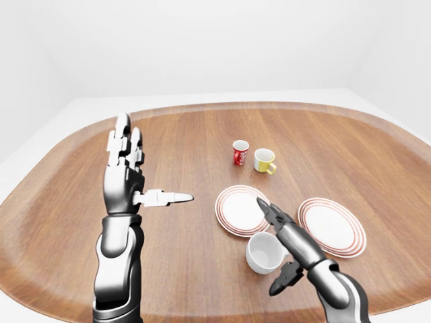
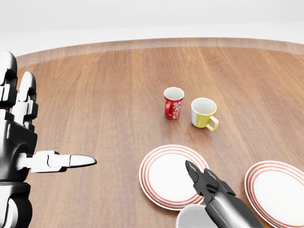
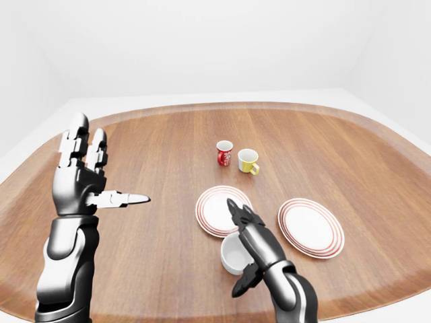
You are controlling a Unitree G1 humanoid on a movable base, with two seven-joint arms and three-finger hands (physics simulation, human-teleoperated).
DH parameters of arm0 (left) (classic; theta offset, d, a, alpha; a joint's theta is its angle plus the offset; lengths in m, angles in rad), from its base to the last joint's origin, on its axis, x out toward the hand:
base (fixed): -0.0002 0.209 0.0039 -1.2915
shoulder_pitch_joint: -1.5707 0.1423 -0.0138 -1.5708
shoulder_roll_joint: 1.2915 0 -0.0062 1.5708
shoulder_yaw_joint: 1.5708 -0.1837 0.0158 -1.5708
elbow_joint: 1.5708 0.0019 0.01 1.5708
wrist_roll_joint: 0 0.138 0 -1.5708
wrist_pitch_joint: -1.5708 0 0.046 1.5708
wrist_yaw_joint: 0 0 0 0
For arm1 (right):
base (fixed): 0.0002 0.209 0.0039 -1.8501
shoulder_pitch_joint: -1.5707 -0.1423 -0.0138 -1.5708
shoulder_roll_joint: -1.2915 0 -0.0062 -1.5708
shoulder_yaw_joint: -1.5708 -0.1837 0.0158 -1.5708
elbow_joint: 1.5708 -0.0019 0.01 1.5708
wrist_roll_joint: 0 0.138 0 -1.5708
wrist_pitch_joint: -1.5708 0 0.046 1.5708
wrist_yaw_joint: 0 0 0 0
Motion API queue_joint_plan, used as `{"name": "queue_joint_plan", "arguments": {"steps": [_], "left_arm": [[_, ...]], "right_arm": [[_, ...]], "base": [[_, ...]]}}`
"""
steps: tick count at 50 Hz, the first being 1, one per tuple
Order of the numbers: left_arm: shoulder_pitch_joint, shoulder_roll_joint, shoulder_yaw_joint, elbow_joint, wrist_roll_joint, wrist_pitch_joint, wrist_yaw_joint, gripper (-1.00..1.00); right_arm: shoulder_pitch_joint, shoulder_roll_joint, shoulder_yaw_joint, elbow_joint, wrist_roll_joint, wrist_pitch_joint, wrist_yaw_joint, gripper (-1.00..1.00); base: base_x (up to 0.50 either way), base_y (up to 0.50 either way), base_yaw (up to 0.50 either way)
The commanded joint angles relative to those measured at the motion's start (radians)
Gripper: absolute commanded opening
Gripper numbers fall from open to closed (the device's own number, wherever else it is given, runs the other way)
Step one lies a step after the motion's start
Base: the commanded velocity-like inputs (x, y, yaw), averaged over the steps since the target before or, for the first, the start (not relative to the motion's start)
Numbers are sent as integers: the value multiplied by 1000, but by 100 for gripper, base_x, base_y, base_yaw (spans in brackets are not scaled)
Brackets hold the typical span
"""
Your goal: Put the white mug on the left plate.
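Note:
The white mug stands upright on the wooden table, just below the left plate, a white plate with red rings. My right hand is open. Its long fingers lie along the mug's right side and reach over the plate's edge, and its thumb hangs below the mug. The fingers do not close round the mug. My left hand is open and empty, raised upright at the left with its thumb pointing right.
A second red-ringed plate lies to the right of the left plate. A red patterned mug and a yellow mug stand side by side above the plates. The table's near edge runs just below my arms.

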Motion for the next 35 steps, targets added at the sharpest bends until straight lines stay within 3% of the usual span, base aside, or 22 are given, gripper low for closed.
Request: {"name": "queue_joint_plan", "arguments": {"steps": [1, 35], "left_arm": [[3, -1, -3, 3, 2, 0, -1, 99], [4, -3, -5, 6, 4, 0, 0, 100]], "right_arm": [[-21, 0, -3, 58, -8, 0, -14, 100], [-100, -13, -18, 180, -30, 0, -36, 100]], "base": [[0, 0, 0], [0, 0, 0]]}}
